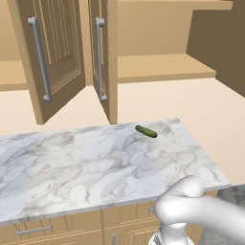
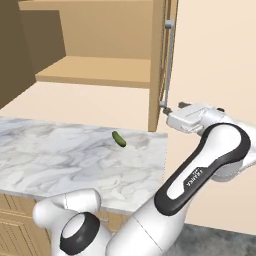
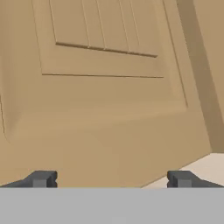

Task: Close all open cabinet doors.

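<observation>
In the left base view we see two cabinet doors standing open in the upper left of the frame: the left door [image 1: 50,57] swings out toward us with its grooved panel and its long grey bar handle [image 1: 40,60] facing the camera; the right door [image 1: 103,57] stands nearly edge-on just beside it, its own handle [image 1: 99,60] running down its face; to the right of both, the bare tan shelf [image 1: 162,67] of the open cabinet shows in the upper middle. Below them the marble counter [image 1: 86,167] spans the middle of the frame, and a small green pickle [image 1: 146,131] lies on it near the far edge, right of centre; base drawer fronts [image 1: 52,227] line the bottom left. In the right base view we see another door, edge-on, in the upper middle, its handle [image 2: 169,65] on the right side; the arm rises from the lower left, bends at the right of the frame and brings the gripper [image 2: 169,111] to the lower end of that handle, just beside the door's bottom corner, though we cannot tell whether it touches. In the hand view the gripper [image 3: 111,179] looks straight at a door's grooved panel [image 3: 105,57], close up; its two dark fingertips [image 3: 41,178] sit wide apart at the bottom, spread and holding nothing.
</observation>
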You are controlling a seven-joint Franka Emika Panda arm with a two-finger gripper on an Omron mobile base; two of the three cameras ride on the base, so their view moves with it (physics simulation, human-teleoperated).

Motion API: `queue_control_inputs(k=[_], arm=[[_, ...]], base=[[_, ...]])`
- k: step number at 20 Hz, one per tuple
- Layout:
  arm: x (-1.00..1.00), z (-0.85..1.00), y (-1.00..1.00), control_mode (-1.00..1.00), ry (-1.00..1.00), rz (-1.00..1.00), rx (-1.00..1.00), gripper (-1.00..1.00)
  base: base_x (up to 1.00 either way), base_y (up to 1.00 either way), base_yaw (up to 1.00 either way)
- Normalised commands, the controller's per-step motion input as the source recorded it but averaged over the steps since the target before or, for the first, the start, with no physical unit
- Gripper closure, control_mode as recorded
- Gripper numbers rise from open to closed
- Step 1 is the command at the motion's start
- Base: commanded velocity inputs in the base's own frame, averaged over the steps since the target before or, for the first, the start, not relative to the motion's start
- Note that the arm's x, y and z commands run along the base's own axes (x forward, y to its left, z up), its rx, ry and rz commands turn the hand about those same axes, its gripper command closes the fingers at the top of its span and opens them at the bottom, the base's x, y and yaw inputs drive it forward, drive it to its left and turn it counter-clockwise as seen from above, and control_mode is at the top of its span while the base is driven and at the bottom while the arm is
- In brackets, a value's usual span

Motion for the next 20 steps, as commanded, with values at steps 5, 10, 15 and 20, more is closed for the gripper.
queue_control_inputs(k=[5, 10, 15, 20], arm=[[0.0, 0.14, 0.87, -1.0, -0.02, 0.04, 0.0, -1.0], [0.01, 0.03, 0.99, -1.0, 0.0, 0.0, 0.0, -1.0], [0.15, 0.13, 1.0, -1.0, 0.0, 0.0, 0.0, -1.0], [0.45, 0.37, 0.9, -1.0, 0.0, 0.0, 0.0, -1.0]], base=[[0.0, 0.0, 0.0], [0.0, 0.0, 0.0], [0.0, 0.0, 0.0], [0.0, 0.0, 0.0]])
